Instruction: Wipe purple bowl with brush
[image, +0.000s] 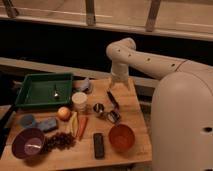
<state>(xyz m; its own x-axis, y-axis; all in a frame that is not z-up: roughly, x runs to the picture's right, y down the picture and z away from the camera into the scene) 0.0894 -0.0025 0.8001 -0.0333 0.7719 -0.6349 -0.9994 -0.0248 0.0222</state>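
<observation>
The purple bowl (28, 143) sits at the table's front left corner, upright and empty. The brush (113, 103) lies on the table right of centre. Its black handle points to the back and its small greyish head points to the front. My gripper (119, 85) hangs from the white arm above the back of the table, just behind the far end of the brush's handle. It is far from the purple bowl and holds nothing that I can see.
An orange-brown bowl (121, 137) and a flat black block (99, 145) stand at the front. A green tray (45, 76) holding a spoon is at back left. A white cup (79, 100), a metal cup (98, 108), fruit, a carrot (82, 126), grapes (60, 141) and blue sponges (47, 125) fill the left half.
</observation>
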